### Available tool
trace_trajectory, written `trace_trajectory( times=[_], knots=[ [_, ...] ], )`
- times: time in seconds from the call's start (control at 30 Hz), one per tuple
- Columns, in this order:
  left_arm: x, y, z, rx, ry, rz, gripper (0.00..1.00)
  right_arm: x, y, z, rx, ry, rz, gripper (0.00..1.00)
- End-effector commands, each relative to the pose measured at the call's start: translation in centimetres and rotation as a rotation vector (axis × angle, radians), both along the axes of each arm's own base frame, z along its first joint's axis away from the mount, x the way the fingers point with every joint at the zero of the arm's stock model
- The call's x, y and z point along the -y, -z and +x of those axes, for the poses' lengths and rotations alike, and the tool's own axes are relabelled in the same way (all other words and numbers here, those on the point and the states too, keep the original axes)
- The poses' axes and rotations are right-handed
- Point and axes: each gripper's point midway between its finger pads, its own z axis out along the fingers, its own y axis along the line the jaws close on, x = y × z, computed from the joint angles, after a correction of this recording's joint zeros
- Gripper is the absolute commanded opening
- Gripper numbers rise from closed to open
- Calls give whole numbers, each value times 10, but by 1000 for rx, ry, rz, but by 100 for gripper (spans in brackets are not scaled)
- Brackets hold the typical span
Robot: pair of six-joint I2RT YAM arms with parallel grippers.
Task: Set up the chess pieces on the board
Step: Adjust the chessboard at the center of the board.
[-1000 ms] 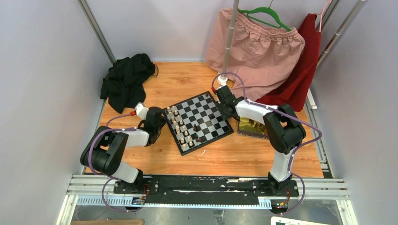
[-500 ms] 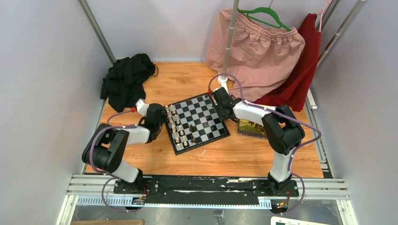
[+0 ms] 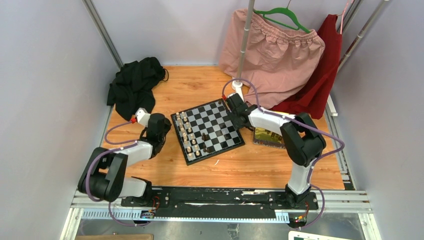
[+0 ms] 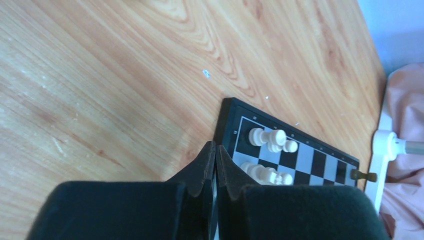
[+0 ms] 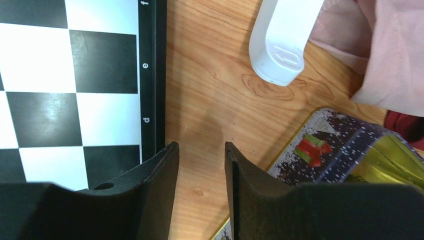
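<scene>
The chequered board (image 3: 216,119) lies mid-table, turned slightly. Cream chess pieces (image 3: 187,132) stand in two rows along its left side; a few dark pieces (image 3: 206,137) stand near the middle. My left gripper (image 3: 165,131) is shut and empty just off the board's left edge; its wrist view shows the tips (image 4: 215,148) beside the board corner (image 4: 228,125) and cream pieces (image 4: 268,137). My right gripper (image 3: 234,103) is open and empty at the board's right corner; in its wrist view (image 5: 200,147) one finger overlaps the board's border (image 5: 150,75).
A yellow-rimmed tin (image 3: 267,136) lies right of the board, also in the right wrist view (image 5: 340,150). The white foot (image 5: 282,40) of the clothes rack stands just beyond the right gripper. A black cloth (image 3: 135,87) lies back left. Pink (image 3: 280,55) and red (image 3: 320,75) garments hang back right.
The board slid and turned to the left with the right gripper following it. The left gripper has since drawn back left, off the board's edge.
</scene>
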Motion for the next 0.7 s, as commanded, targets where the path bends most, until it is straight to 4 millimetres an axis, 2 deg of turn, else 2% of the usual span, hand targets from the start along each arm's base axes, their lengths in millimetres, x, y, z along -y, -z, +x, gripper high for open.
trace_trajectory(
  times=[0.0,0.13,0.27,0.47,0.67],
  knots=[
    [-16,-16,-11,30,-37,52,9,5,-29,-7,63,0,-35,45],
    [-24,-28,-24,59,-50,67,14,4,-45,-14,92,-17,-16,50],
    [-31,-37,-36,78,-64,87,25,-7,-60,-22,115,-57,4,55],
    [-35,-53,-49,135,-60,83,47,-46,-71,-46,103,-194,77,60],
    [-32,-57,-55,166,-29,75,70,-83,-68,-69,79,-348,123,63]
  ],
)
